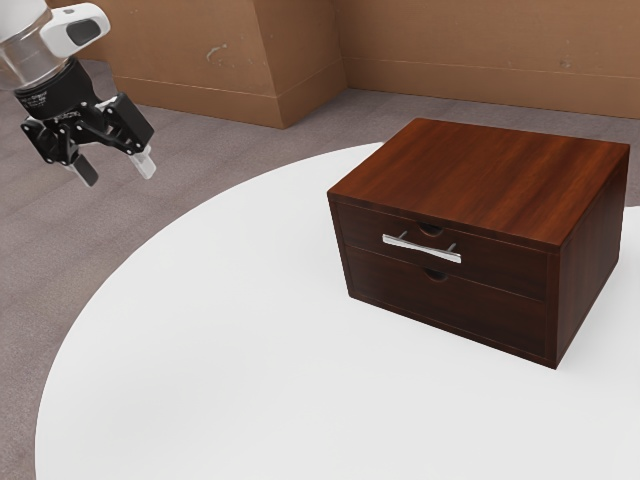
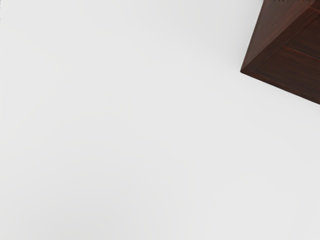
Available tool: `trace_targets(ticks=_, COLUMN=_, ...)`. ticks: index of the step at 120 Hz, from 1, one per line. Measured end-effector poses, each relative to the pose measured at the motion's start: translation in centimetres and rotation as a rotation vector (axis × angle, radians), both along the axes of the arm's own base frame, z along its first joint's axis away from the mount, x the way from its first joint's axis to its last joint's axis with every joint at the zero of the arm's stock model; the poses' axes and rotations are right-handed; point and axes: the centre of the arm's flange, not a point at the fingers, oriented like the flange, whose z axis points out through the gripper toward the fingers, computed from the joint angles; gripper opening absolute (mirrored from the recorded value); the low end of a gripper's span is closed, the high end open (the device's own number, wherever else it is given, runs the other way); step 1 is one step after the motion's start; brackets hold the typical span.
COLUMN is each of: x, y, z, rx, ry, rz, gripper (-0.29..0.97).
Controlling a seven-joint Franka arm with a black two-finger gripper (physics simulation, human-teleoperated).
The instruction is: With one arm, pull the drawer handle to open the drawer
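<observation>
Gripper [image 1: 117, 168] hangs in the upper left of the exterior frame with its two fingers [image 1: 146, 163] spread wide and nothing between them. It is over the table and well apart from the cabinet. Its black body joins a white arm link [image 1: 30, 40]. A small pale marking on the black wrist collar [image 1: 45, 92] is too small to read.

Below and to the right lies a round white table [image 1: 250, 350], smooth and matte; the wrist view takes in its bare surface [image 2: 125, 140] and one lower corner of the cabinet [image 2: 290, 60].

In the centre right of the exterior frame the dark reddish wooden cabinet [image 1: 500, 170] stands on the table. It has two drawer fronts, one above the other. The upper drawer [image 1: 500, 262] carries a silver bar handle [image 1: 421, 248] and sits flush with the frame, shut. The lower drawer [image 1: 450, 300] is also flush.

Around the table, the floor [image 1: 60, 260] is grey-brown carpet. Tan walls [image 1: 480, 40] with a baseboard [image 1: 480, 80] run along the top of the frame, and a projecting wall corner [image 1: 280, 50] stands at upper centre.
</observation>
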Motion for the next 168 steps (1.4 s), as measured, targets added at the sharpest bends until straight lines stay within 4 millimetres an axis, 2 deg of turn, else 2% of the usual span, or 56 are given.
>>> trace_targets(ticks=31, x=0.1, y=0.0, z=0.0, rx=-0.004, ry=0.0, rz=0.013, gripper=0.68)
trace_targets(ticks=36, x=-0.7, y=-0.5, z=3.5, rx=0.024, ry=-0.059, rz=0.012, gripper=0.68)
trace_targets(ticks=40, x=-1.7, y=-1.5, z=6.6, rx=0.048, ry=-0.112, rz=0.002, gripper=0.68)
trace_targets(ticks=44, x=-2.5, y=-3.2, z=8.8, rx=0.063, ry=-0.148, rz=-0.025, gripper=0.68)
trace_targets(ticks=49, x=-2.9, y=-6.3, z=10.2, rx=0.074, ry=-0.166, rz=-0.08, gripper=0.68)
trace_targets(ticks=55, x=-3.0, y=-10.7, z=10.9, rx=0.084, ry=-0.166, rz=-0.163, gripper=0.68)
trace_targets(ticks=60, x=-2.5, y=-13.3, z=10.5, rx=0.09, ry=-0.148, rz=-0.21, gripper=0.68)
trace_targets(ticks=66, x=-2.0, y=-15.4, z=9.9, rx=0.095, ry=-0.128, rz=-0.245, gripper=0.68)
trace_targets(ticks=76, x=-1.4, y=-16.9, z=9.2, rx=0.099, ry=-0.103, rz=-0.27, gripper=0.68)
trace_targets(ticks=92, x=-1.2, y=-16.8, z=8.7, rx=0.099, ry=-0.083, rz=-0.26, gripper=0.68)
trace_targets(ticks=117, x=-1.5, y=-14.0, z=8.4, rx=0.094, ry=-0.052, rz=-0.204, gripper=0.68)
trace_targets(ticks=127, x=-1.5, y=-14.4, z=8.0, rx=0.09, ry=-0.027, rz=-0.213, gripper=0.68)
trace_targets(ticks=130, x=-1.5, y=-14.6, z=7.2, rx=0.086, ry=-0.003, rz=-0.22, gripper=0.68)
trace_targets(ticks=135, x=-2.5, y=-14.6, z=5.9, rx=0.073, ry=0.023, rz=-0.23, gripper=0.68)
trace_targets(ticks=148, x=-7.0, y=-13.3, z=1.9, rx=0.035, ry=0.051, rz=-0.242, gripper=0.68)
trace_targets(ticks=159, x=-12.9, y=-12.5, z=-2.3, rx=-0.003, ry=0.123, rz=-0.262, gripper=0.68)
trace_targets(ticks=164, x=-14.7, y=-12.5, z=-3.6, rx=-0.013, ry=0.158, rz=-0.271, gripper=0.68)
trace_targets(ticks=168, x=-16.1, y=-13.3, z=-4.1, rx=-0.009, ry=0.176, rz=-0.29, gripper=0.68)
